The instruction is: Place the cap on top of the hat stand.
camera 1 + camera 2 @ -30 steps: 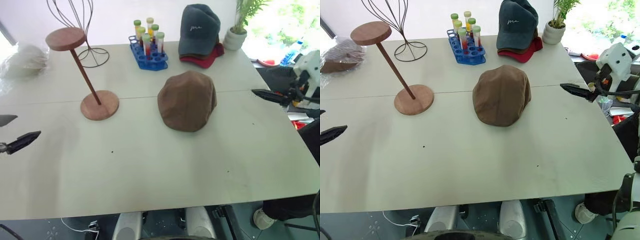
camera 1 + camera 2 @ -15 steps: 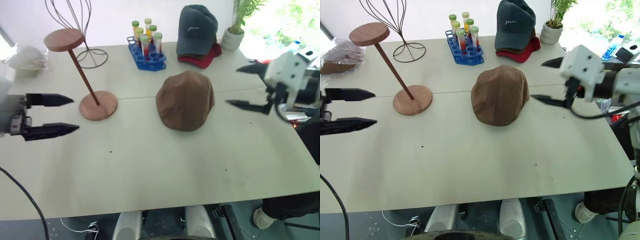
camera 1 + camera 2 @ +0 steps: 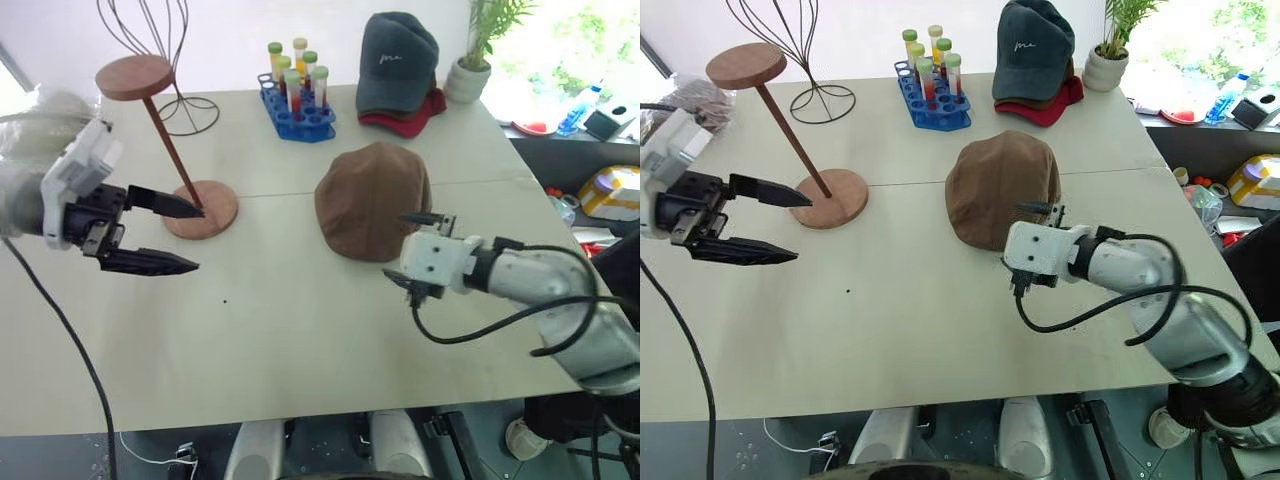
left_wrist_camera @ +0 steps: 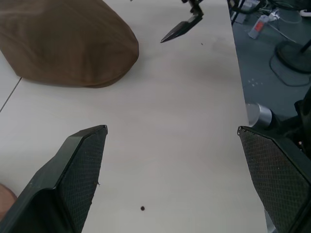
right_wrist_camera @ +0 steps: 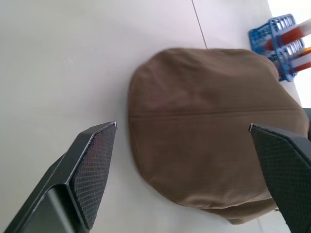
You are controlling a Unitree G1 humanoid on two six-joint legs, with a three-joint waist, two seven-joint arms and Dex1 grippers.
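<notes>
A: Left to right, what's on the table (image 3: 300, 330)?

B: One left gripper (image 3: 185, 236), fingers wide, empty; one hat stand (image 3: 165, 150); one rack (image 3: 297, 115) holding six tubes.

A: And the cap (image 3: 374, 200)?

B: One, flat at centre. One right gripper (image 3: 1036, 246) just near of it, fingers wide. Stacked caps (image 3: 400, 70) at the back.

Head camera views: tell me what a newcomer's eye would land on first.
First, the brown cap lying flat mid-table, with the right gripper open at its near edge. Next, the left gripper, open and hovering just in front of the wooden hat stand, whose top disc is bare. Behind the cap stand a blue rack of tubes and a stack of caps with a grey one on top.
</notes>
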